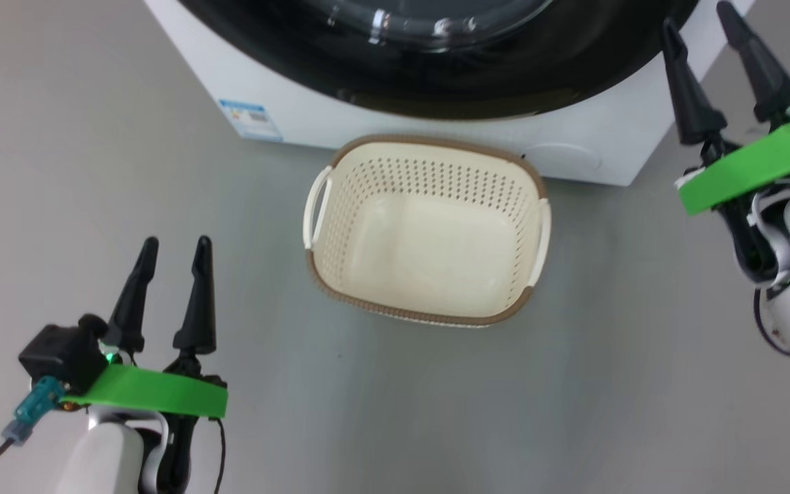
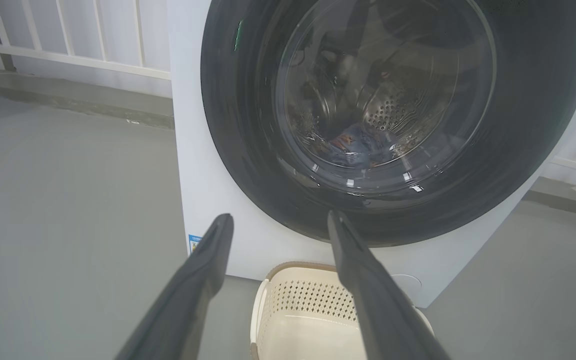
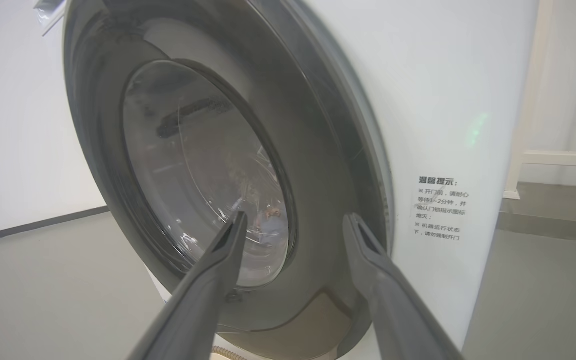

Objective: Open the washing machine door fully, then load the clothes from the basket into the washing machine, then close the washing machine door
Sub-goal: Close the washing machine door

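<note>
Washing machine door (image 2: 383, 100) sits closed, bear-print clothes (image 2: 353, 147) visible behind its glass, with the cream basket (image 1: 436, 140) empty on the floor below. Left claw (image 1: 177, 240) and right claw (image 1: 698, 17) gape apart, empty. Closing looks done, so next likely means checking the latch.

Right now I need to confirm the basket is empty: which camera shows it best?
The head view: the whole basket shows from above, rim to floor, with nothing inside. The left wrist view shows one end of it at the bottom edge; the right wrist view, a sliver of rim.
</note>
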Motion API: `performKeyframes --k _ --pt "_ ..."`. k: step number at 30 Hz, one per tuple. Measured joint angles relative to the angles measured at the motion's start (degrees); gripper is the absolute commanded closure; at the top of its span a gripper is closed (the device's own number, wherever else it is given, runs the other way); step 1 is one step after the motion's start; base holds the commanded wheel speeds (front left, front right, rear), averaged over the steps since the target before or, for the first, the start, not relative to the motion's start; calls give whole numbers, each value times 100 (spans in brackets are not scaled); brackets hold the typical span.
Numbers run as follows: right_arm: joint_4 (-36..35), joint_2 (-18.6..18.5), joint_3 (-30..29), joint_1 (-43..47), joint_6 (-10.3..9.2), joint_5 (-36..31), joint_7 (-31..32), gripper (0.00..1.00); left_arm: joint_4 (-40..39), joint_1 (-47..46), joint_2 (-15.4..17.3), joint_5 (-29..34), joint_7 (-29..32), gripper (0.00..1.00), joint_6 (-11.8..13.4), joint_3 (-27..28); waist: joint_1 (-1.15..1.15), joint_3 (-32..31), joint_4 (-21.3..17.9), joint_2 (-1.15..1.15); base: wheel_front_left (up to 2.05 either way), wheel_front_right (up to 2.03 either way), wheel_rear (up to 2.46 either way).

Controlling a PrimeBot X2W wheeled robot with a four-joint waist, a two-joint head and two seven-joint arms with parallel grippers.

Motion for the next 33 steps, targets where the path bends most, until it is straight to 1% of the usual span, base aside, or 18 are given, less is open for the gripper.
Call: performKeyframes --k 7,17,19,24,33 --pt "-391 137 -181 742 -1 -2 0 0 43 277 141 59 0 0 0 24 0 -466 -347 0 0 0 0" --pt "-772 236 -316 1748 -1 -33 0 0 90 682 212 165 0 0 0 164 -1 -1099 -944 0 0 0 0" --pt "-862 250 -461 2051 -1 -62 1 0 88 799 209 210 0 0 0 213 -1 -1271 -1128 0 0 0 0" --pt "-1009 280 -720 2531 -1 -122 1 0 74 959 214 211 0 0 1 305 0 -1514 -1418 0 0 0 0" --pt "-1340 438 -1114 3364 -1 -374 0 0 20 1198 220 205 0 0 7 453 -1 -1848 -1764 0 0 0 0"
